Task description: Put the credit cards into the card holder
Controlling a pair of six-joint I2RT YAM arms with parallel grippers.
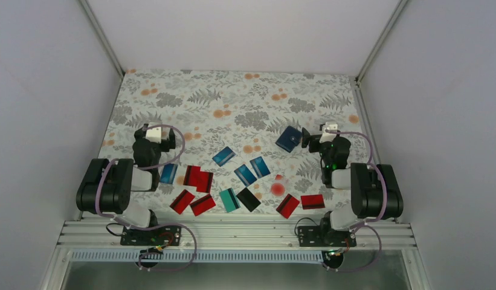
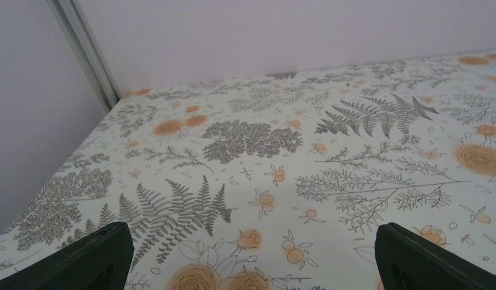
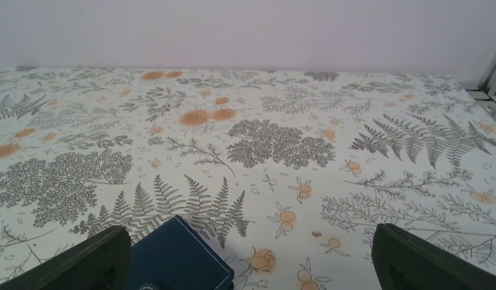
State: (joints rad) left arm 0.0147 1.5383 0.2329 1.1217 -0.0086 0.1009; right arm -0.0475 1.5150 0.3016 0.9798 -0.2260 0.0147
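Observation:
Several credit cards lie flat across the near half of the table: blue ones [image 1: 223,156] [image 1: 245,175] [image 1: 168,174], red ones [image 1: 197,178] [image 1: 203,205] [image 1: 312,201], a teal one [image 1: 229,199] and a black one [image 1: 248,199]. The navy card holder [image 1: 289,139] lies closed, right of centre. My right gripper [image 1: 321,136] is open just right of it; in the right wrist view the card holder [image 3: 173,254] sits by the left finger of the right gripper [image 3: 251,234]. My left gripper [image 1: 156,138] is open and empty over bare cloth, also in its wrist view [image 2: 251,232].
A small clear piece with a red dot [image 1: 278,186] lies among the cards. The floral tablecloth [image 1: 233,103] is walled by white panels on three sides, with metal posts at the back corners [image 2: 82,48]. The arm bases stand on the rail at the near edge.

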